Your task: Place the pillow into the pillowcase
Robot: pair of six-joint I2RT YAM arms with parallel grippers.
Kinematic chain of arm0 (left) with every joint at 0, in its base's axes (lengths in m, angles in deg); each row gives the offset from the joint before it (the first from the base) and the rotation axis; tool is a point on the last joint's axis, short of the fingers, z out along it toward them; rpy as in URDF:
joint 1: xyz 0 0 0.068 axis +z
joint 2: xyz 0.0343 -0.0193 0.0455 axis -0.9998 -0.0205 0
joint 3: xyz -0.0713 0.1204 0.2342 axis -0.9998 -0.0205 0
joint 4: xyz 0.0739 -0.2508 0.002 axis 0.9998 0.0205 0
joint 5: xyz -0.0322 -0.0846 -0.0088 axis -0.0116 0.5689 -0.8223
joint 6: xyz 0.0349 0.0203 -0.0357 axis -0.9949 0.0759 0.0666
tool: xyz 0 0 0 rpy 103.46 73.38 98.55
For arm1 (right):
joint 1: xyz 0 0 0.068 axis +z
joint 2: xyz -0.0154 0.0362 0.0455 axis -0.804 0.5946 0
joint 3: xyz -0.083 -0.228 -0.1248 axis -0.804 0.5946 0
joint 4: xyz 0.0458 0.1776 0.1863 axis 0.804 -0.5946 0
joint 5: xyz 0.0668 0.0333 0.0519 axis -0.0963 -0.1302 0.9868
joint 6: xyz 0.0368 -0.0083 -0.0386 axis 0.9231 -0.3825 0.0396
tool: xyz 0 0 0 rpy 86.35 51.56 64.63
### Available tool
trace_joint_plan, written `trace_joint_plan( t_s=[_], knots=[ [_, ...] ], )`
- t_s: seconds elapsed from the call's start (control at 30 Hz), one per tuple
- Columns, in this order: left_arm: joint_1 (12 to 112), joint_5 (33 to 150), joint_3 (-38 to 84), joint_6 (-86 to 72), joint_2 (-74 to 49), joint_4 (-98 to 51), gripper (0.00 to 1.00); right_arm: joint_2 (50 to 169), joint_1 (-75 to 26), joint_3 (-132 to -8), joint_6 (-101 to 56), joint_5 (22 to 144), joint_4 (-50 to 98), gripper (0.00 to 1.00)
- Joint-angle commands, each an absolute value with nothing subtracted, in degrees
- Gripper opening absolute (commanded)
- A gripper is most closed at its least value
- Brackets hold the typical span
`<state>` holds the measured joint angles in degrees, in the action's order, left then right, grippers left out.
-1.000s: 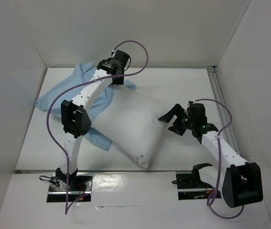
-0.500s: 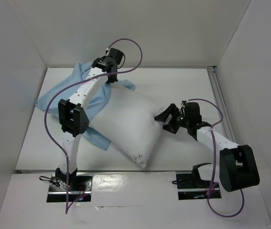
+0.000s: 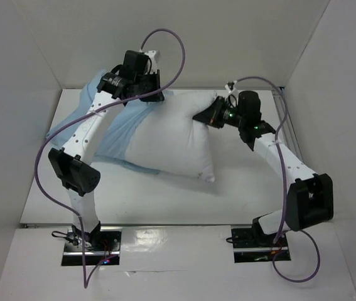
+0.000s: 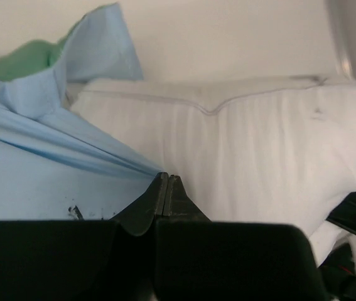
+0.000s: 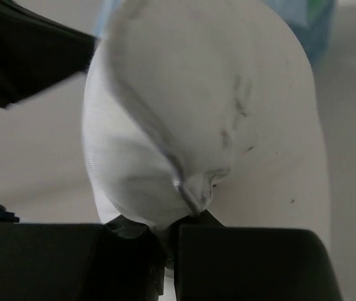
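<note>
Top external: left gripper (image 4: 167,182) is now pinching the pillowcase (image 3: 118,128), right gripper (image 5: 167,227) clamping the pillow's (image 3: 171,141) right edge. Both having just closed, stuffing is becoming possible.

A white bench (image 3: 247,188) fills the middle of the frame, boxed in by plain white panels: a back wall (image 3: 228,44) across the top, and a left wall (image 3: 8,138) and a right wall (image 3: 347,94) slanting outward. Along the bottom runs a glossy white ledge (image 3: 178,257) with soft reflections. The light is even and diffuse, the shadows faint.
</note>
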<state>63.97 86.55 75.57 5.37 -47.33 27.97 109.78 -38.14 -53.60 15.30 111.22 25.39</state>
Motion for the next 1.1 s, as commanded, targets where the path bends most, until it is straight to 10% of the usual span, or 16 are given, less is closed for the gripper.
trace_joint_plan(
  t_s=[0.0,0.6,0.8,1.07],
  knots=[
    [58.6,108.0,80.4,13.1,-40.9,20.3,0.0,105.3,-35.8,-64.4,12.4,113.5,29.7,0.0],
    [49.2,110.5,71.5,19.1,-44.0,11.3,0.05,105.7,-37.1,-33.6,13.9,99.7,28.7,0.0],
    [53.0,99.0,78.0,10.2,-38.6,19.9,0.97,99.5,-39.2,-44.9,4.3,90.7,10.3,0.83],
    [65.0,89.0,69.8,7.6,-28.1,22.8,0.99,96.3,-39.2,-61.1,-6.7,82.9,-4.8,0.97]
  ],
)
